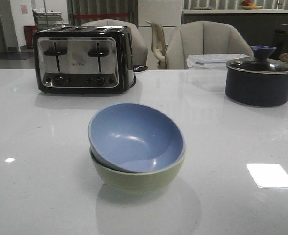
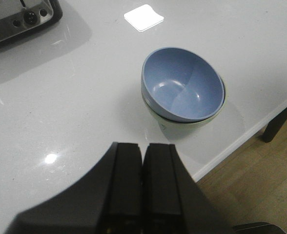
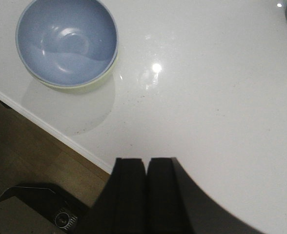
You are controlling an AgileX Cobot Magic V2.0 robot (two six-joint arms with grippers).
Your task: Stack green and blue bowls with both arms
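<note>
The blue bowl (image 1: 134, 137) sits tilted inside the green bowl (image 1: 134, 178) near the table's front middle. The stack also shows in the left wrist view, blue bowl (image 2: 182, 83) over the green bowl (image 2: 192, 124), and in the right wrist view, blue bowl (image 3: 65, 41) with a sliver of the green bowl (image 3: 92, 84) under it. My left gripper (image 2: 143, 146) is shut and empty, held back from the bowls above the table. My right gripper (image 3: 146, 161) is shut and empty above the table's front edge. Neither gripper shows in the front view.
A silver and black toaster (image 1: 83, 58) stands at the back left. A dark lidded pot (image 1: 260, 81) stands at the back right, with a clear lidded box (image 1: 215, 61) behind it. Chairs (image 1: 203, 41) stand behind the white table (image 1: 46, 186). Its front edge (image 3: 51, 129) drops to wooden floor.
</note>
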